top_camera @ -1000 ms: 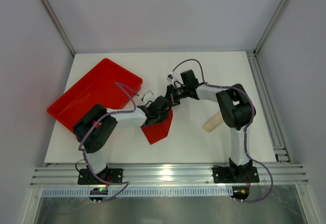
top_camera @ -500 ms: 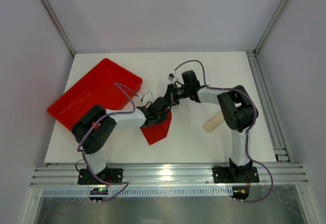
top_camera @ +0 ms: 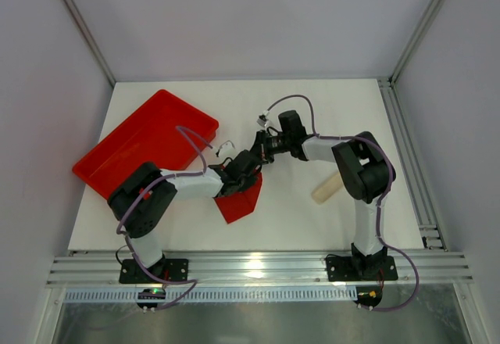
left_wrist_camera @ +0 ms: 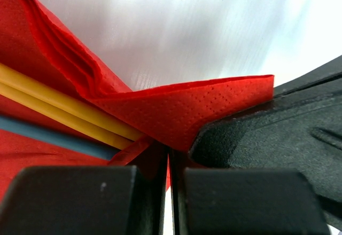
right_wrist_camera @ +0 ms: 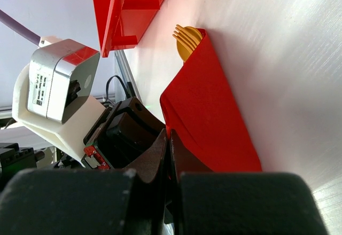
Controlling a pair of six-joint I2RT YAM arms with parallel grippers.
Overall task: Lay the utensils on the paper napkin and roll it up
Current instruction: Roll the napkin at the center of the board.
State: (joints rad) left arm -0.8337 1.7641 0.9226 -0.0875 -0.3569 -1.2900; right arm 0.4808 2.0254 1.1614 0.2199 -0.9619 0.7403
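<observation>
Red paper napkin (top_camera: pixel 242 200), folded over the utensils (right_wrist_camera: pixel 186 38), sits pinched at its edge between left and right jaws.

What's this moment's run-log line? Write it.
left fingers: shut on paper napkin | right fingers: shut on paper napkin | utensils: inside fold, tines poking out | pale bundle: loose on table

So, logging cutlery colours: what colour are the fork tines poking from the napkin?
The fork tines are golden yellow, clearest in the right wrist view.
</observation>
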